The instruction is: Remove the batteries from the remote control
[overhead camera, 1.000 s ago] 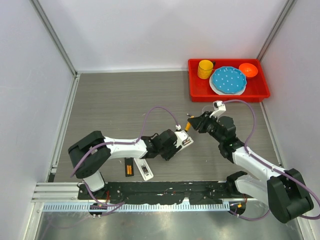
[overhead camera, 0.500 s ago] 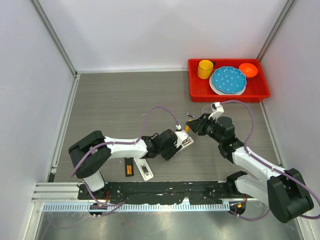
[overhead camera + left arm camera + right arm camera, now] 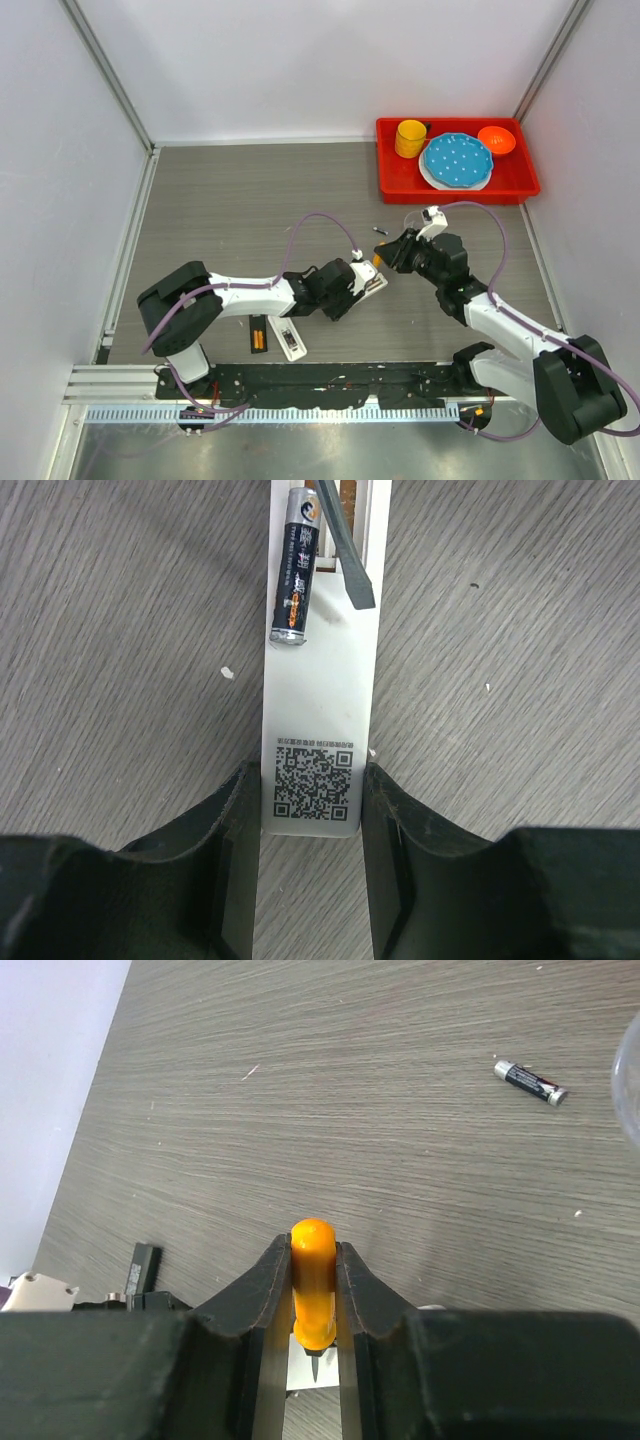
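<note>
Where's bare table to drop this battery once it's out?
Bare table spans the far left, from the left wall to the red tray. Crowded: centre, around the white remote and loose battery, and the near edge by the black remote.

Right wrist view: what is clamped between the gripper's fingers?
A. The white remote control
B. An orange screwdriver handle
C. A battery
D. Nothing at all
B: the right gripper is shut on the orange handle of the screwdriver, while a loose battery lies well apart from it on the table.
</note>
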Action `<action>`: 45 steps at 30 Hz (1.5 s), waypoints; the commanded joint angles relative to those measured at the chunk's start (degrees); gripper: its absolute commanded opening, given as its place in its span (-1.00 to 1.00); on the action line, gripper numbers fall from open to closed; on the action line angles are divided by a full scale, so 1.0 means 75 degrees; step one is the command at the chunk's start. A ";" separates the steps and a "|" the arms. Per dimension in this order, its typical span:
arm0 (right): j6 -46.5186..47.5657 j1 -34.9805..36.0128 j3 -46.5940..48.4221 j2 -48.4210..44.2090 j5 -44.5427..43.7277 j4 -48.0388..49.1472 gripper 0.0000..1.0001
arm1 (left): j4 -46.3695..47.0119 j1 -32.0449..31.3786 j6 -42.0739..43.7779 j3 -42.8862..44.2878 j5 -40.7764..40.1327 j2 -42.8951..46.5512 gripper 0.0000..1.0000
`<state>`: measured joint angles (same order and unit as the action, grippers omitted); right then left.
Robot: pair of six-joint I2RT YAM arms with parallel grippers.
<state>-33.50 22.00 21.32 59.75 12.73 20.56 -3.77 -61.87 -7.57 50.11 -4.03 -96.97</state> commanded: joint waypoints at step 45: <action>-0.0620 0.0008 0.0204 0.0694 -0.1393 0.1079 -0.98 | -0.0458 -0.0036 -0.0021 -0.0095 0.0151 -0.0372 -1.00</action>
<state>-37.76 22.00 21.32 67.11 3.03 27.33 -3.73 -61.87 -7.49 50.54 -4.01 -97.34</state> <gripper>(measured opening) 0.246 0.417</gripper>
